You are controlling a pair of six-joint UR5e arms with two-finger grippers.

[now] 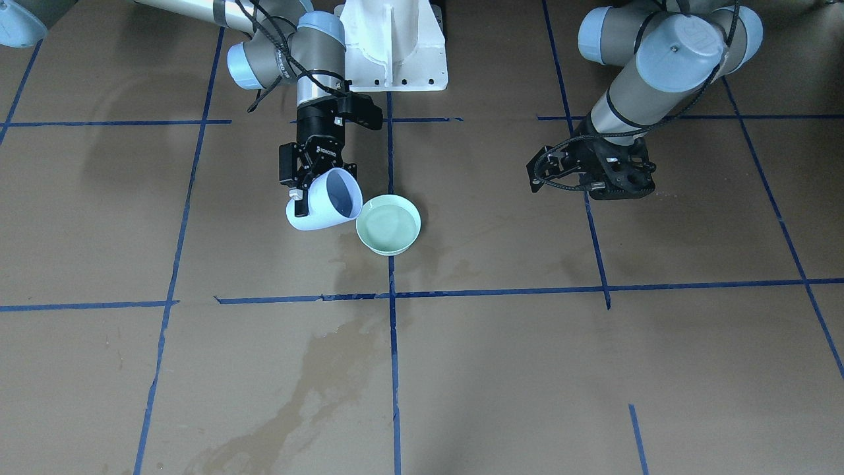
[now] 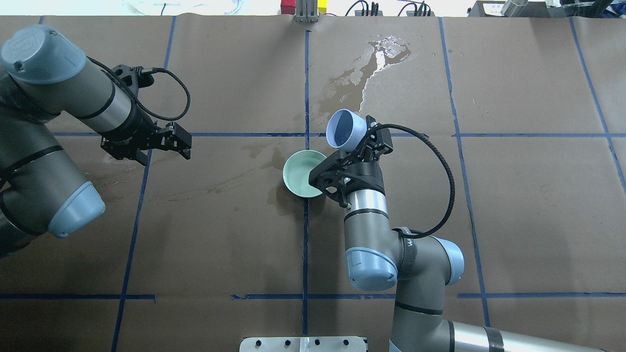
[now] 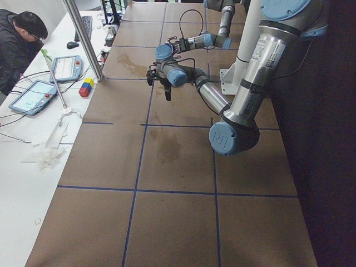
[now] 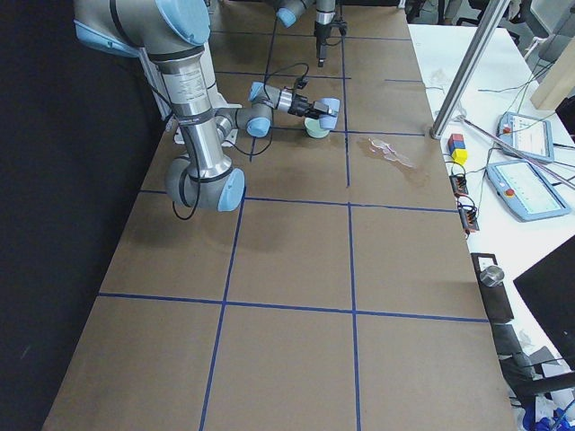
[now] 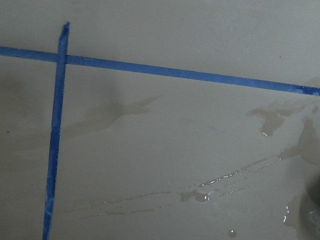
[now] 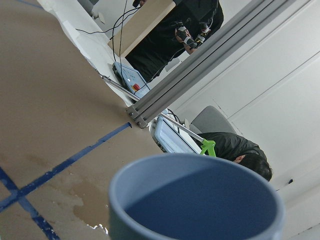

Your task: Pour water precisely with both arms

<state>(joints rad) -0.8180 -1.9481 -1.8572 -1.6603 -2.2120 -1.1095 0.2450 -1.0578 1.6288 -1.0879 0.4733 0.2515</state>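
**Right arm tips the cup at the bowl, left arm stands off**

In your overhead view, the brown paper table point(image 2: 513, 205) is crossed by blue tape lines point(image 2: 305, 244). The left arm point(image 2: 73, 98) comes in at 9 o'clock. Its left gripper point(image 3: 167, 92) points down at the paper, well apart from the crockery. Its jaws stand wide open.

The right arm point(image 2: 371, 230) reaches up from 6 o'clock. Its right gripper point(image 1: 304, 191) is clamped on a pale blue cup point(image 2: 346, 128), which is tipped well over. The cup's inside looks empty from the right wrist.

A pale green bowl point(image 1: 390, 249) stands on the centre tape line, with the cup at its 1 o'clock. The cup's lip is just beside the bowl's rim, and you cannot tell whether they touch.

The water point(image 1: 389, 223) lies in the bowl. A glinting puddle point(image 2: 379, 54) lies on the paper at the cup's 12 o'clock, and darker wet stains point(image 2: 254, 151) lie at the bowl's 10 o'clock.
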